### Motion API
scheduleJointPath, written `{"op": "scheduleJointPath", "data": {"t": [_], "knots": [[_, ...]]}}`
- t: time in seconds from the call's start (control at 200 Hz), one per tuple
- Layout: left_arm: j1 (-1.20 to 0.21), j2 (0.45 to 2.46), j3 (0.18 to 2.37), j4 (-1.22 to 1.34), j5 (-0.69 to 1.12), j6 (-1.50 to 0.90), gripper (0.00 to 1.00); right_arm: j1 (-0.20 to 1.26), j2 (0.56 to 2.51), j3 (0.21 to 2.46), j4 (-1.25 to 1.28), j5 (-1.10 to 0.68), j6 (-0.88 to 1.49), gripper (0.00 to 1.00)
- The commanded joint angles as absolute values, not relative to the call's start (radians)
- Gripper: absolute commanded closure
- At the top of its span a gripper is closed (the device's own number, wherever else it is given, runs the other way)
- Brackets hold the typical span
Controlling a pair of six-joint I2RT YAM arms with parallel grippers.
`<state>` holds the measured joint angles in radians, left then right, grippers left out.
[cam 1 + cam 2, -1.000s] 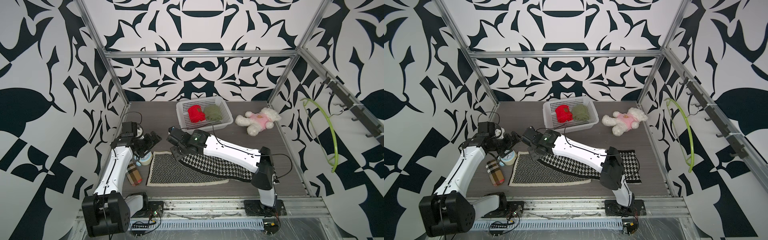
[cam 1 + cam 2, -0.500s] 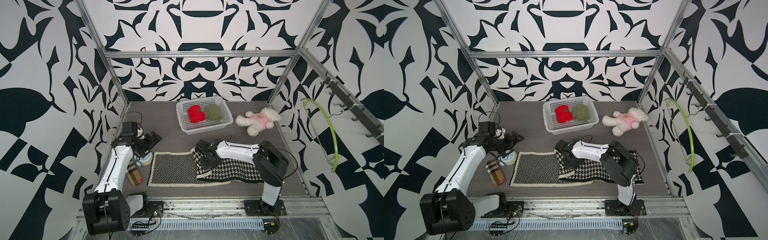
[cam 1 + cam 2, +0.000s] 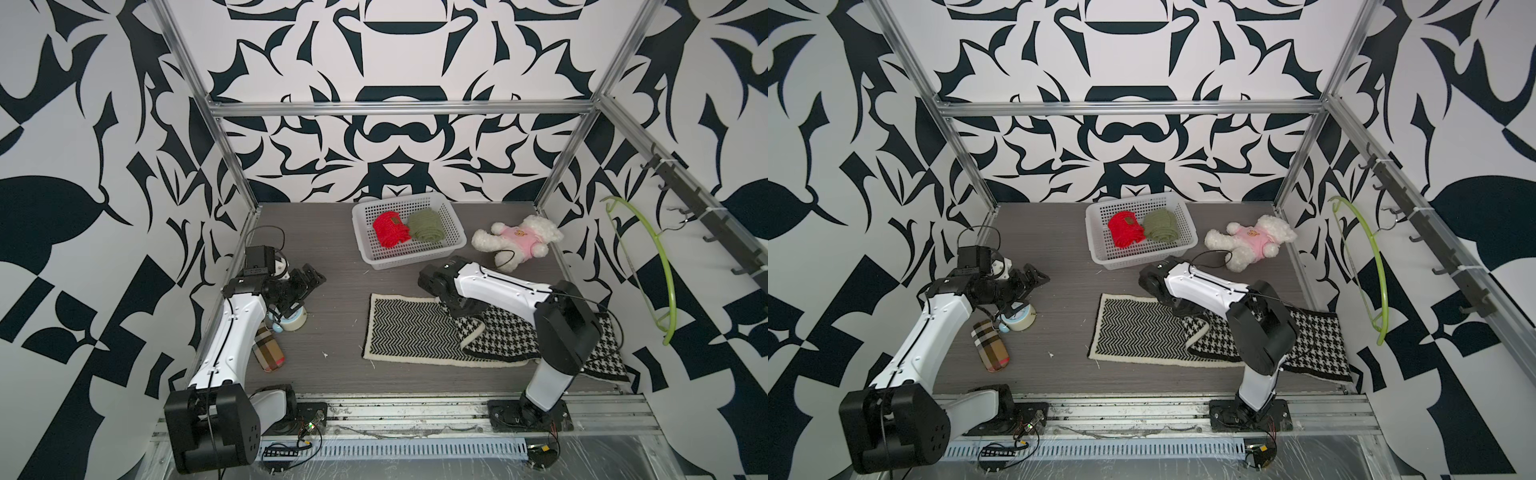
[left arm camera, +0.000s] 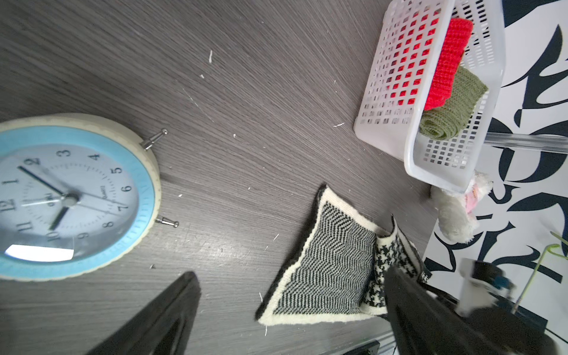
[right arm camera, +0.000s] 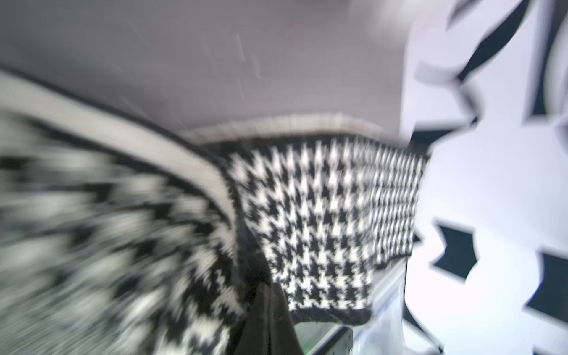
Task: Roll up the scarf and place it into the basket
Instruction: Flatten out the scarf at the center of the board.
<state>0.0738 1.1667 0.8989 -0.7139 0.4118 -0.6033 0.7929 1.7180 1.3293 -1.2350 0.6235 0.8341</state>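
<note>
The right gripper [image 3: 456,311] is clamped tight on a fold of the scarf [image 3: 407,328] at its back edge. The left gripper [image 3: 311,279] gapes empty. Such a thin pinch could slip, undoing the fold.

Scarf [image 3: 407,328] before the basket [image 3: 360,232], bear [image 3: 519,241] beside it, clock [image 3: 296,324] apparently touching case [image 3: 268,351] leftward.
</note>
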Motion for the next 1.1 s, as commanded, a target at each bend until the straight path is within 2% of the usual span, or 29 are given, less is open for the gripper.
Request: {"op": "scheduleJointPath", "data": {"t": [0.0, 0.245, 0.67, 0.76, 0.935, 1.095], "knots": [[0.077, 1.146, 0.874, -0.709, 0.431, -0.601, 0.01, 0.897, 1.623, 1.5, -1.297, 0.713, 0.757, 1.0], [0.077, 1.155, 0.889, -0.709, 0.433, -0.596, 0.01, 0.968, 1.602, 1.872, -1.42, 0.731, 0.687, 1.0], [0.077, 1.156, 0.887, -0.711, 0.433, -0.592, 0.01, 0.985, 1.664, 2.098, -1.346, 0.611, 0.572, 1.0], [0.078, 1.153, 0.891, -0.722, 0.427, -0.583, 0.01, 0.995, 1.695, 2.083, -1.319, 0.538, 0.578, 1.0], [0.077, 1.157, 0.885, -0.715, 0.429, -0.581, 0.01, 1.003, 1.741, 1.908, -1.146, 0.399, 0.624, 1.0], [0.077, 1.158, 0.891, -0.724, 0.426, -0.574, 0.01, 1.007, 1.847, 1.944, -1.085, 0.366, 0.63, 1.0]]}}
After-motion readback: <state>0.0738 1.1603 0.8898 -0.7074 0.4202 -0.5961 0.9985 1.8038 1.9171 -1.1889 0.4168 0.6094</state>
